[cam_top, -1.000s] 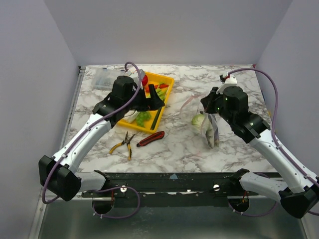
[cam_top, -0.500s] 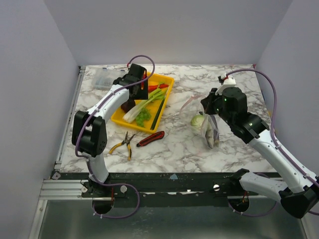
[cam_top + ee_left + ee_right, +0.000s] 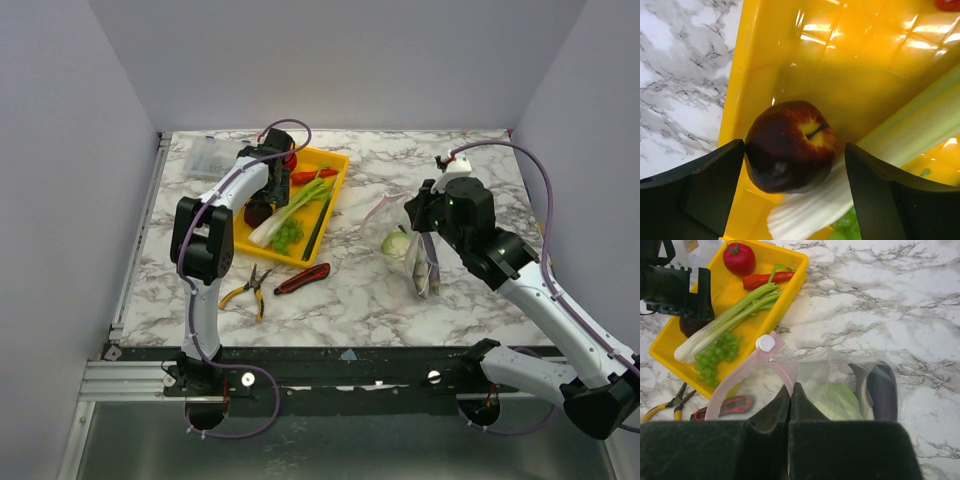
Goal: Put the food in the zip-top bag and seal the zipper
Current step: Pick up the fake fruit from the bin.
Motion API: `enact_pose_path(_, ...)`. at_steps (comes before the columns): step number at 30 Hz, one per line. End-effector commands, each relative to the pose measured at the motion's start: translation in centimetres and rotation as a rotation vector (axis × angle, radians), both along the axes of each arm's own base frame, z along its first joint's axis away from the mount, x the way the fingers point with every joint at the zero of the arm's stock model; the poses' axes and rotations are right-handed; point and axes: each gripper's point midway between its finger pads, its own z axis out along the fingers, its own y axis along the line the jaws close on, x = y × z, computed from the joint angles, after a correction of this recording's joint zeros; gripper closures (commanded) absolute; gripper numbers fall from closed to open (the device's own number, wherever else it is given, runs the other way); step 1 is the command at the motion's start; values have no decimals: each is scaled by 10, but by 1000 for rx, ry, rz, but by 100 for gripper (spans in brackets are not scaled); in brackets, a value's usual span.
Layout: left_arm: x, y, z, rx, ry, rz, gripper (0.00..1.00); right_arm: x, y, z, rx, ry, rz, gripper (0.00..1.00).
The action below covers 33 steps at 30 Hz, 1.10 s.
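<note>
My left gripper (image 3: 794, 152) (image 3: 263, 192) is open low in the yellow tray (image 3: 335, 165), its fingers (image 3: 715, 180) on either side of a dark red apple (image 3: 790, 145). A white-green leek (image 3: 735, 315), green grapes (image 3: 715, 352), a red tomato (image 3: 739, 258) and a red chili pepper lie in the tray too. My right gripper (image 3: 791, 387) (image 3: 421, 222) is shut on the pink zipper (image 3: 740, 377) edge of the clear zip-top bag (image 3: 418, 262), holding its mouth up. Inside the bag are a green cabbage (image 3: 837, 400), a grey fish (image 3: 860, 382) and a purple eggplant (image 3: 882, 390).
Yellow-handled pliers (image 3: 250, 288) and a red-black utility knife (image 3: 303, 278) lie on the marble table in front of the tray. A clear hard box (image 3: 205, 155) stands at the back left. Grey walls close off the table on three sides.
My left arm has folded back and its gripper has come down to the tray's left side, around the apple. The right gripper and bag have stayed put.
</note>
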Motion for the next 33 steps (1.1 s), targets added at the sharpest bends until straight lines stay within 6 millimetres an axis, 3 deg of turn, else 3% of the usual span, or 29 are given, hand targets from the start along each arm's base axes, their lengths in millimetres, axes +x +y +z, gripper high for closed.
enact_pose_path(1, -10, 15, -6, 64, 47, 33, 20, 3, -2, 1, -8, -29, -12, 100)
enact_pose_path(5, -8, 20, -3, 84, 34, 27, 27, 4, 0, 4, -2, -32, -3, 100)
enact_pose_path(11, -10, 17, -1, 50, 41, 21, 69, 4, 1, 12, 16, -42, -3, 99)
enact_pose_path(15, -10, 16, 30, 26, -27, 21, 85, 4, 2, 16, 21, -42, -2, 99)
enact_pose_path(21, -18, 13, 96, -45, -157, 2, 94, 3, 2, 11, 24, -29, -8, 99)
enact_pose_path(26, -40, 3, 130, -152, -213, -34, 100, 3, -3, 7, 22, -22, -36, 99)
enact_pose_path(30, -68, -28, 145, -360, -232, -122, 100, 2, -4, 5, 18, -11, -42, 99)
enact_pose_path(33, -96, -64, 163, -586, -239, -220, 100, 2, -7, 1, 4, 3, -52, 99)
